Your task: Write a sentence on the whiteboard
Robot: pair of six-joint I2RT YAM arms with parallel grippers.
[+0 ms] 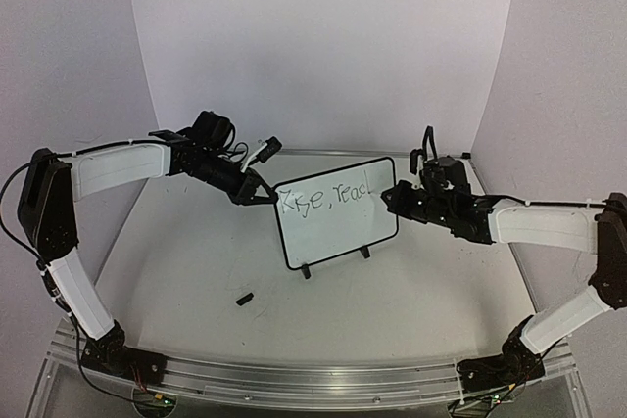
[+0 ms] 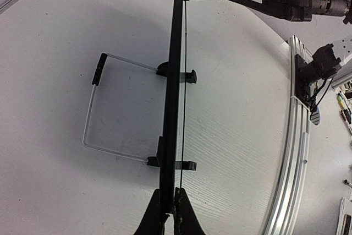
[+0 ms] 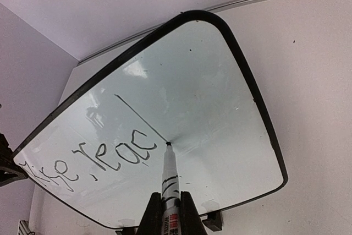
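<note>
Sentence (image 1: 323, 198) is standing unfinished at "Rise, reac" on the whiteboard (image 1: 338, 227), right pincer (image 3: 169, 199) clenching the marker (image 3: 169, 171) tip-to-board, left pincer (image 2: 169, 193) clamping its edge.

white-shelled arms (image 1: 118, 168) with bulky black joints (image 1: 49, 208).

Robotics lab test booth. A pale tabletop (image 1: 196, 271) is boxed in by plain white backdrop panels (image 1: 323, 46) along its far edge and both sides. A left arm (image 1: 118, 168) and right arm (image 1: 544, 222) are bolted to an aluminium rail (image 1: 313, 374) along its near edge, with exposed cables (image 2: 320, 91).
</note>
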